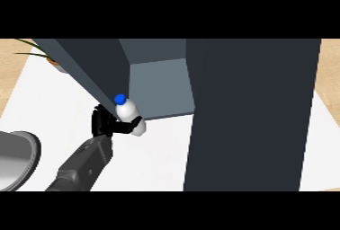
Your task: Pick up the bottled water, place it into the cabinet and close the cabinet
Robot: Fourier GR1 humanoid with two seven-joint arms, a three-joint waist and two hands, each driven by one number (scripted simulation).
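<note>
The bottled water (127,111) is a white bottle with a blue cap, held upright just above the white counter (153,157). My left hand (106,123) is shut on it, its fingers and thumb curled round the lower half. The bottle is at the front left corner of the dark cabinet (159,85), touching or nearly touching the lower edge of its left panel (83,63). The cabinet's inside shows grey and open. A wide dark door (252,112) stands open at the right. My right hand shows nowhere.
A round grey metal vessel (16,157) sits at the left edge of the counter, close to my left forearm (83,164). A potted plant (53,60) stands at the back left, partly behind the cabinet. The open door hides the counter's right part.
</note>
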